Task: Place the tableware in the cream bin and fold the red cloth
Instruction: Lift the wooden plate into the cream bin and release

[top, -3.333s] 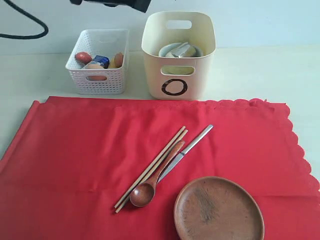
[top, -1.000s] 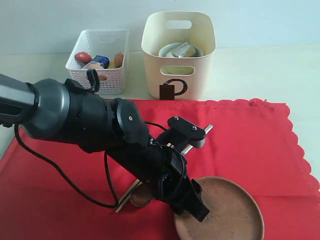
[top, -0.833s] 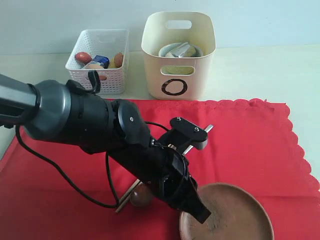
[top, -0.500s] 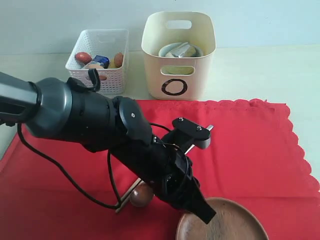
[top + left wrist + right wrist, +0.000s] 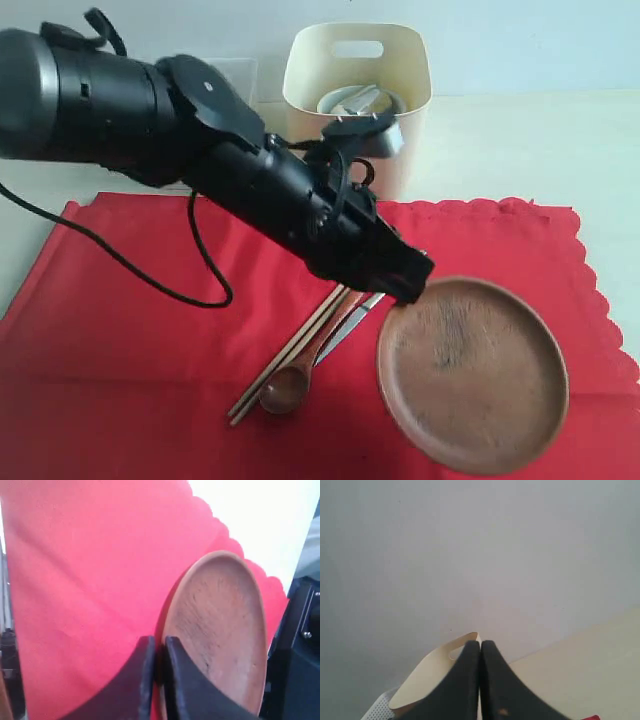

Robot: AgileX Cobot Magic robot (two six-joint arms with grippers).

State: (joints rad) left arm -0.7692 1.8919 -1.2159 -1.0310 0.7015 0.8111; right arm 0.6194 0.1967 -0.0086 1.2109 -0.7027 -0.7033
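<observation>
Tightly closed, the left gripper (image 5: 411,286) is clamped on the rim of the brown round plate (image 5: 470,375), which is held tilted over the red cloth (image 5: 140,320). Only in the right wrist view is the right gripper (image 5: 480,652) seen, pressed together on nothing.

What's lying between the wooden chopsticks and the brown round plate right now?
In the exterior view, the brown wooden spoon and the slim metal-handled utensil lie there, on the red cloth.

The left arm (image 5: 250,170) hides the cream bin's (image 5: 400,50) front.
</observation>
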